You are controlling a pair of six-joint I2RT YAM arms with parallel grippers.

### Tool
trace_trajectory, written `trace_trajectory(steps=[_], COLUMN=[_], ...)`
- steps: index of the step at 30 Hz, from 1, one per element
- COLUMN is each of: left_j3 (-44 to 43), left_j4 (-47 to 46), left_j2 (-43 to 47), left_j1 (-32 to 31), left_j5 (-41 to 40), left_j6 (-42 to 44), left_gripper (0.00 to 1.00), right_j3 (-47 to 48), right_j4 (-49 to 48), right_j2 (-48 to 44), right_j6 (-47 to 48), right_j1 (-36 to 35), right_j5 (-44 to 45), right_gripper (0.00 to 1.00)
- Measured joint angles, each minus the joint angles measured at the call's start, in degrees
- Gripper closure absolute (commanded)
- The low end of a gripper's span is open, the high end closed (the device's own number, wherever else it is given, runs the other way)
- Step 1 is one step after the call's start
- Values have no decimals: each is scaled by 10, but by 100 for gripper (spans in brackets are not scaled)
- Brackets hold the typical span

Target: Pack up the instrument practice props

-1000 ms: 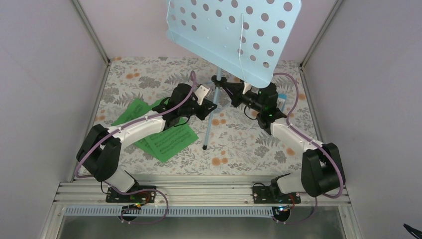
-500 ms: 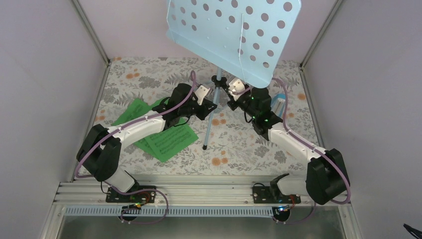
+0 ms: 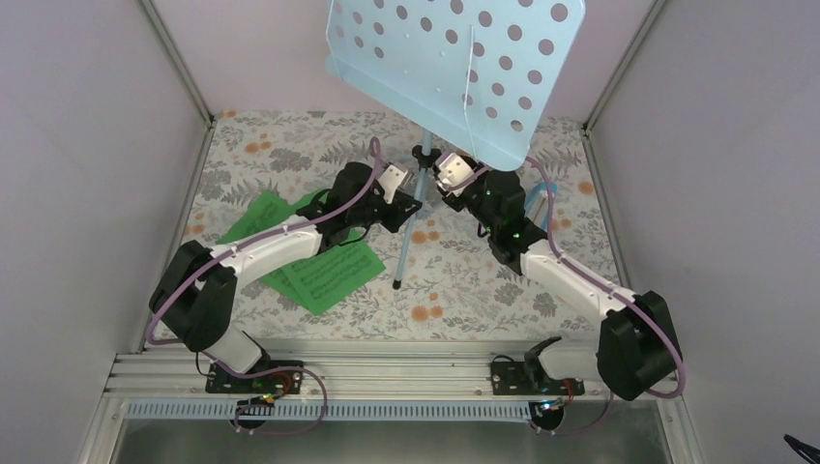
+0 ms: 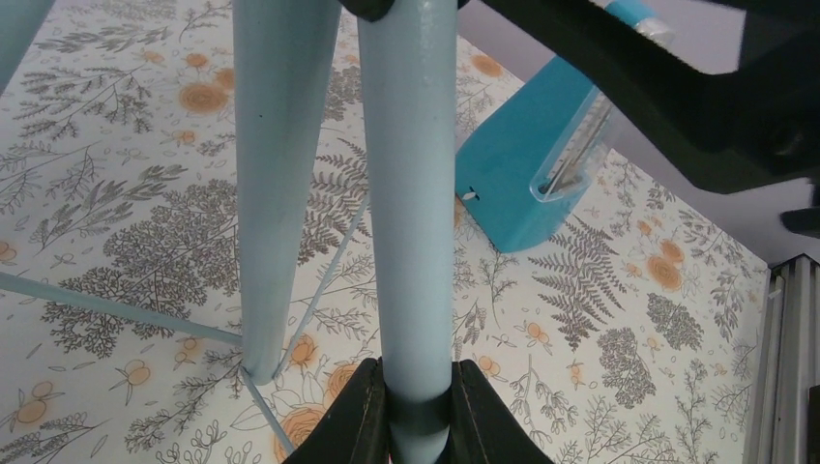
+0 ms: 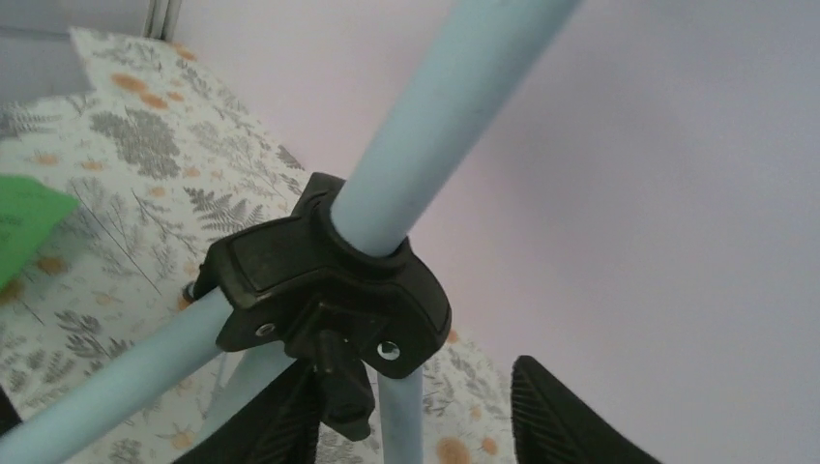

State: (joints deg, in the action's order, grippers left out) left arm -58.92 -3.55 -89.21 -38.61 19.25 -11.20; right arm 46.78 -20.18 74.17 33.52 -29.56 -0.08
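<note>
The pale blue music stand stands at the table's back middle, its hole-punched desk high up. My left gripper is shut on one of the stand's tripod legs. My right gripper is open, its jaws either side of the black tripod collar and its knob, which lies against the left finger. Green sheet-music pages lie under my left arm. The blue metronome stands to the right of the stand and is mostly hidden by my right arm in the top view.
Thin tripod legs reach toward the front. The pale blue centre pole runs beside the held leg. Lilac walls enclose the floral tabletop on three sides, and a metal rail lies at the near edge.
My right arm has turned its wrist, opening the gripper at the collar of the stand. My left arm and the stand have stayed still.
</note>
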Motion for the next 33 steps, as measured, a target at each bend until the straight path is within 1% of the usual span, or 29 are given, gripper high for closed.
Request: trace_trajectory(steps=[1, 5, 7, 9, 12, 14, 18, 20, 23, 26, 27, 30, 33], left_j3=[0, 0, 0, 0, 0, 0, 0, 0, 0, 0, 1, 3, 5], left_j4=[-1, -1, -1, -1, -1, 0, 0, -1, -1, -1, -2, -3, -3], left_j2=[0, 0, 0, 0, 0, 0, 0, 0, 0, 0, 0, 2, 5], left_j1=[0, 0, 0, 0, 0, 0, 0, 0, 0, 0, 0, 0, 0], left_j5=[0, 0, 0, 0, -1, -1, -1, -1, -1, -1, -1, -1, -2], left_j6=[0, 0, 0, 0, 0, 0, 0, 0, -1, -2, -2, -3, -4], left_gripper=[98, 98, 98, 98, 98, 98, 98, 98, 98, 98, 98, 98, 98], right_j3=[0, -5, -14, -33, -61, -68, -78, -87, -106, -134, -147, -167, -167], right_j4=[5, 24, 24, 19, 18, 24, 34, 35, 31, 4, -16, -54, -89], right_j2=[-5, -49, -79, -124, -177, -188, -179, -167, -151, -138, -133, -117, -104], right_j6=[-9, -63, -92, -135, -214, -276, -408, -477, -600, -746, -803, -937, -1035], right_j1=[1, 4, 5, 8, 12, 12, 17, 24, 47, 64, 65, 64, 64], right_j5=[4, 12, 11, 5, -12, -35, -90, -118, -152, -187, -200, -229, -240], right_gripper=[46, 23, 17, 14, 14, 15, 17, 16, 17, 19, 20, 21, 21])
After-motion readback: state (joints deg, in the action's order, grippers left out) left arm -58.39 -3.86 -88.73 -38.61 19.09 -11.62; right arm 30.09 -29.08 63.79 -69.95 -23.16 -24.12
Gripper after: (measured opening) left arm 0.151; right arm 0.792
